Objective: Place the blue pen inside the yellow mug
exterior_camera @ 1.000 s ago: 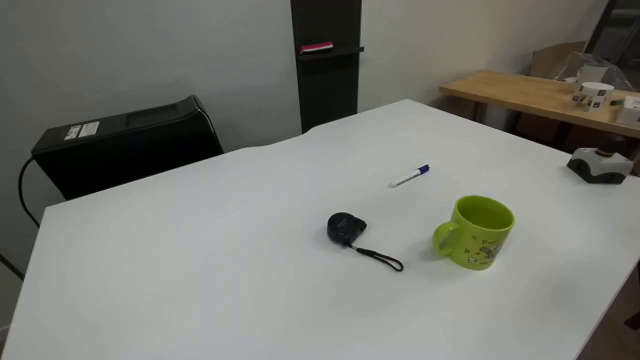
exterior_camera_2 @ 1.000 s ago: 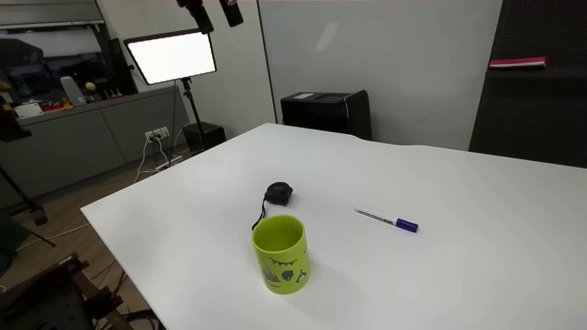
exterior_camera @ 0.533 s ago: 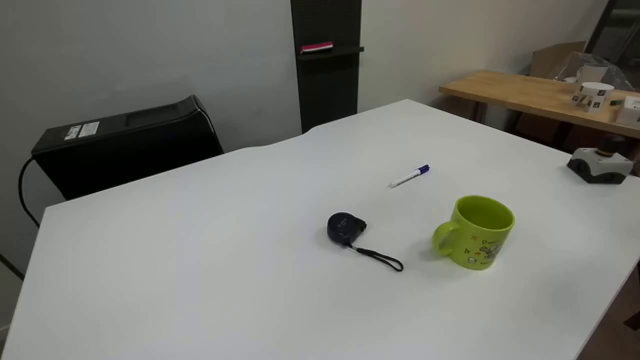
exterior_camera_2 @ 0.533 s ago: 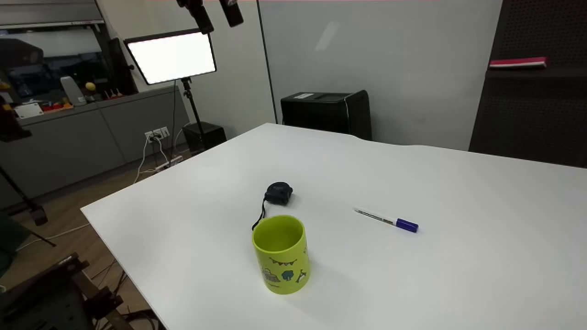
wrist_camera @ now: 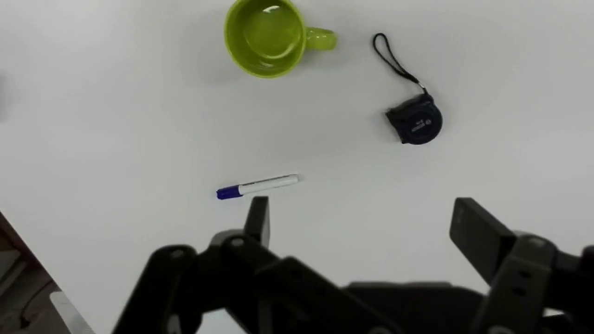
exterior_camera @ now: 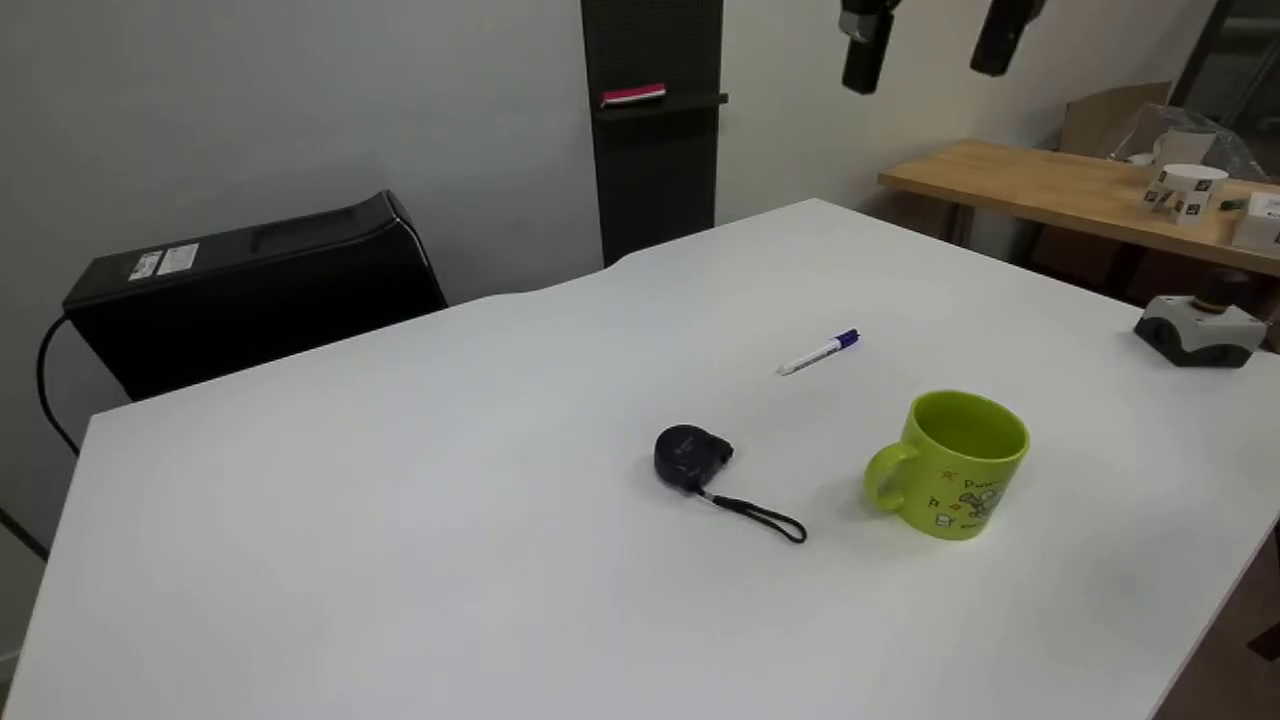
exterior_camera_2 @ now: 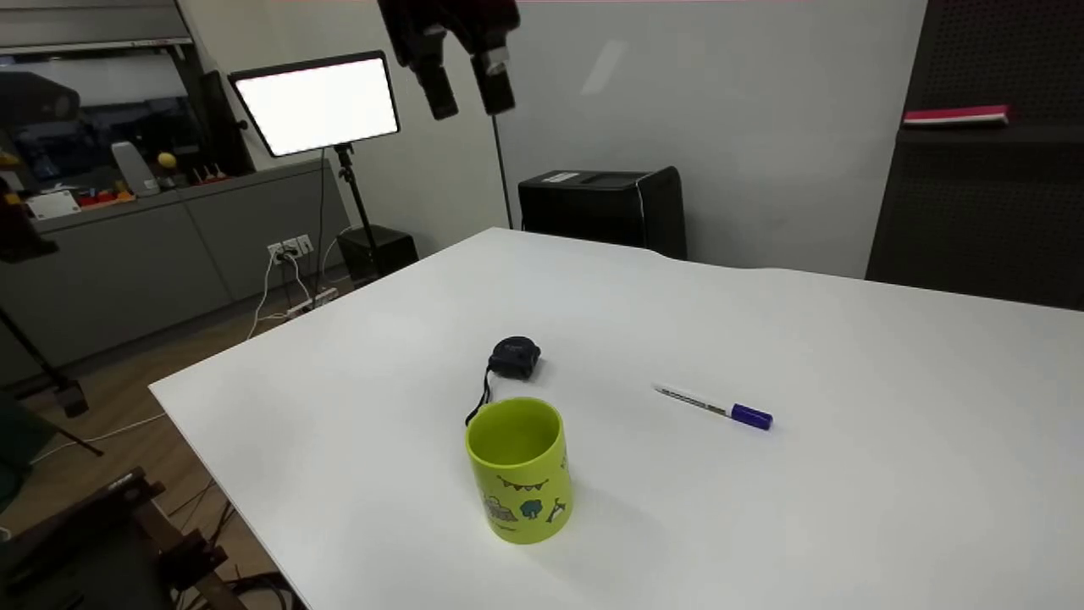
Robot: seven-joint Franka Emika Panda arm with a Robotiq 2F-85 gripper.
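Blue pen (wrist_camera: 258, 186): lying flat on worktop (exterior_camera: 400, 520), outside yellow mug (exterior_camera: 965, 485).

Worktop = biggest: white, w/ wavy stretch along one edge. Dark panel (exterior_camera: 655, 190): tall, bkgd, in both exterior views. Light panel (exterior_camera_2: 318, 103): lit bright white, bkgd, in an exterior view. Black box (exterior_camera: 255, 290): bkgd, past worktop edge, pale labels on top, in both exterior views.

Claw (exterior_camera_2: 471, 108): hangs well above worktop in both exterior views, upper part cut off by pic edge. Fingers (wrist_camera: 257, 217) spread wide apart, bare worktop showing thru the gap in wrist view.

Mug: yellow-green, upright on worktop, mouth up, small drawings on outer side; wrist view sees down to inside base. Handle (wrist_camera: 321, 39) sticks out sideways.

Tape measure (wrist_camera: 417, 121): black, rounded, tiny print on face, on worktop near mug, apart from it. Cord (wrist_camera: 402, 71): black, looped at the end, runs from tape meas. twd mug side; loop stops short of handle, clear gap in wrist view.

Pen = smallest: white barrel, blue cap. Barrel end faces twd tape meas., cap end away. Near mug, apart from it; mug/tape/pen make approx. a triangle. In wrist view pen shows just past one fingertip, but claw's way up above worktop per both exterior views, so well apart.
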